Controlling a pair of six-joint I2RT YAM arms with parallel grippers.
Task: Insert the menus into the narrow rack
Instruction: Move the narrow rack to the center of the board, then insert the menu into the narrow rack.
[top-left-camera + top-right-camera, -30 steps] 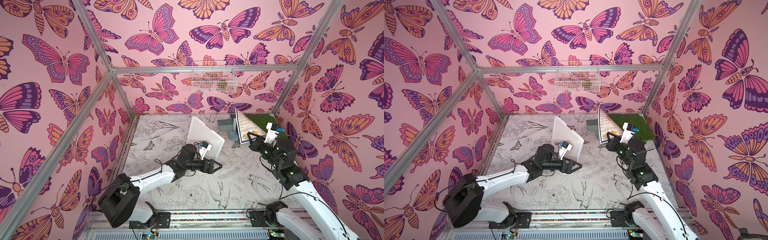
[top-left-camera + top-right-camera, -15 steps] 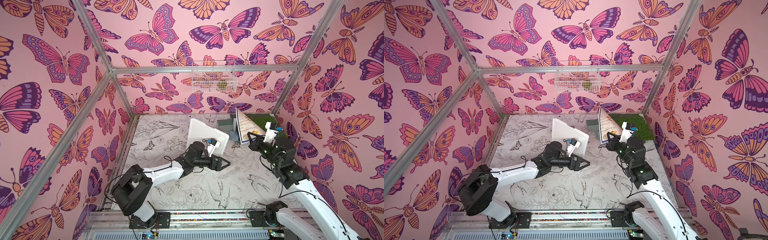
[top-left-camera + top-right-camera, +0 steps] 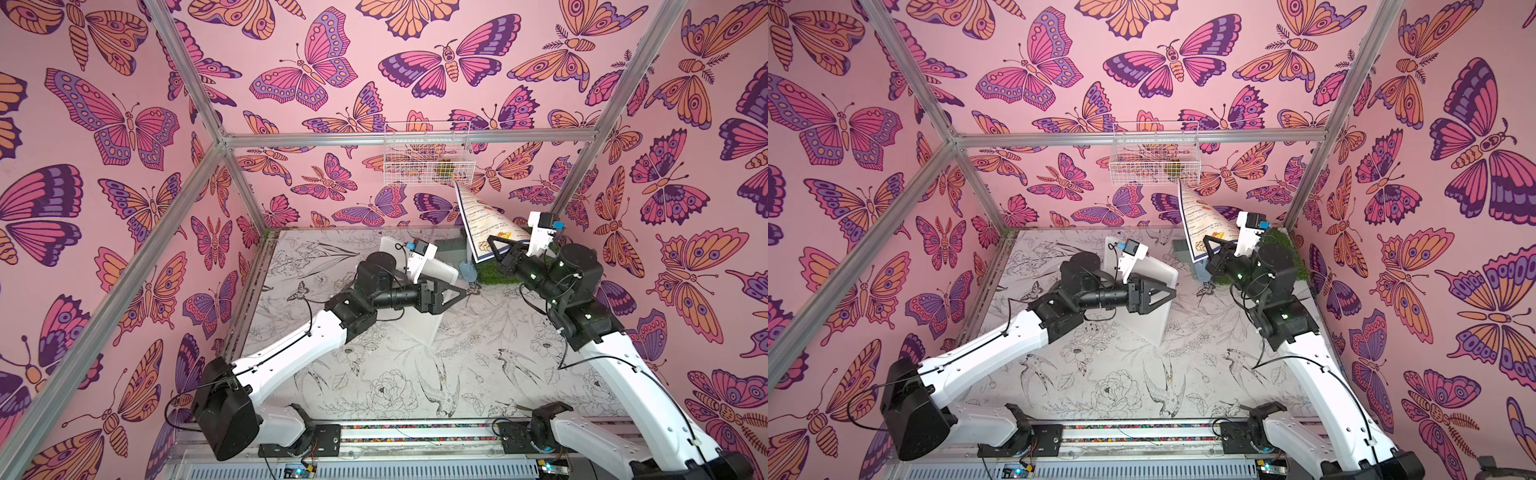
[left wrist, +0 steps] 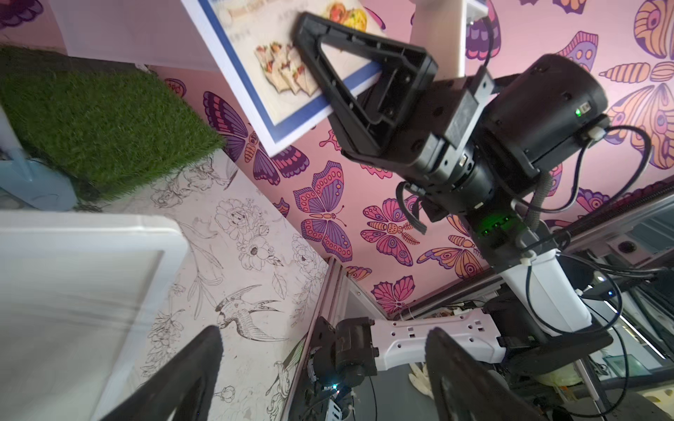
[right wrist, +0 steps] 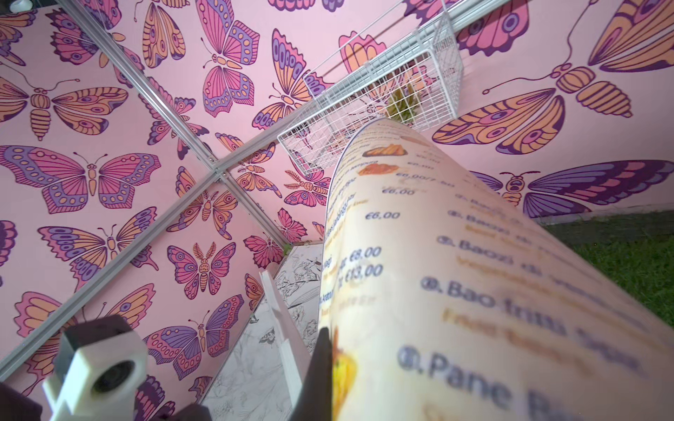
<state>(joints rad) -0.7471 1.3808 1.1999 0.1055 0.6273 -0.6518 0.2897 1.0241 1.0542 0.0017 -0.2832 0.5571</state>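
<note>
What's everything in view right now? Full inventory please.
menu: 1, cream with dark blue border, raised at back right, curled
narrow rack: 1, white, table centre
wire basket: 1, white, hung on back rail
grass mat: 1, green, table's back right corner
grey block: 1, grey, back of table beside the mat
blue plastic piece: 1, light blue, at mat's edge, kind unclear
table: 1, white with black flower and bird drawings
left gripper: 1, black, jaws open, empty, at the rack
right gripper: 1, black, jaws shut on menu
</note>
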